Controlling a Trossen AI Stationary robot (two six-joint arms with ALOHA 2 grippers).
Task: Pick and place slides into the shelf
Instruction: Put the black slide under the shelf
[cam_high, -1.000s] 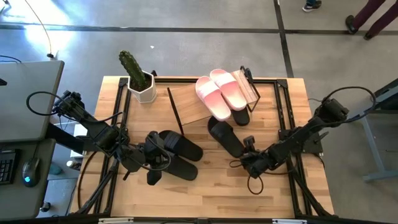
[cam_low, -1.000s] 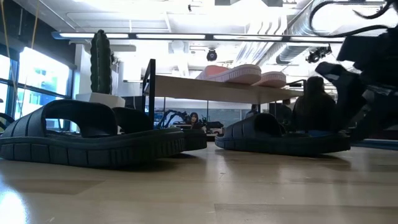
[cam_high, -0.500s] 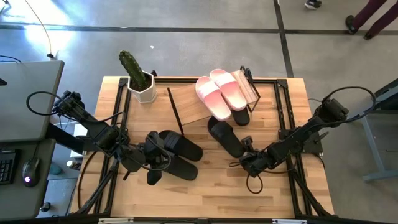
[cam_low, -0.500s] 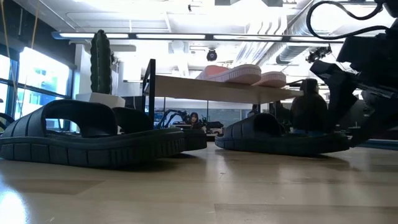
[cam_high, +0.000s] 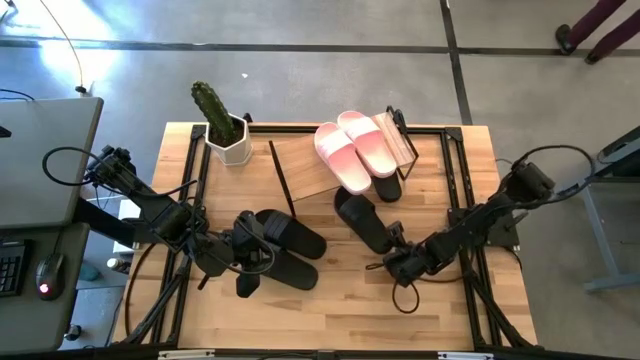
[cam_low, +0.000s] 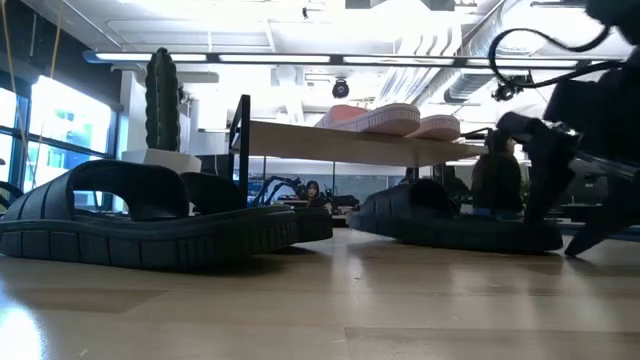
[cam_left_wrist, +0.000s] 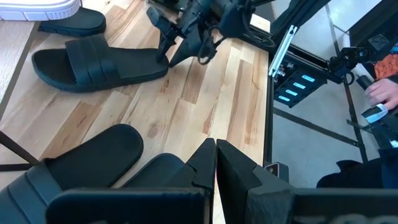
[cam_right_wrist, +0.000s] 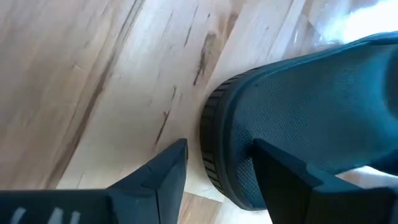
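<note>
The wooden counter (cam_high: 440, 305) carries everything here, framed by black metal rails along its edges. Toward its far side stands the shelf (cam_high: 320, 170), a light plank top on a thin black frame. On the plank lies the pale pink pair (cam_high: 355, 148), side by side. Under the shelf's right end one black slide (cam_high: 388, 187) lies partly tucked, its front poking out from beneath the plank.

Just in front of that, out on the open counter, a second black slide (cam_high: 362, 222) lies at an angle, sole down. The low view shows it resting flat on the wood with the shelf behind it.

On the counter's left half the other black pair (cam_high: 285, 248) lies together, the two slides side by side.

At the far left corner a white pot (cam_high: 229, 143) holds a green cactus (cam_high: 210, 108), upright, just beside the shelf's left end.

The right hand (cam_high: 397, 262) is low at the near end of the angled black slide. Its fingers (cam_right_wrist: 163, 171) stand wide apart; in the right wrist view one lies on bare wood outside the slide's rim and the other over the footbed, with the rim between them. They do not yet pinch it.

The left hand (cam_high: 247, 268) rests over the black pair on the left, its fingers pressed together and holding nothing.
</note>
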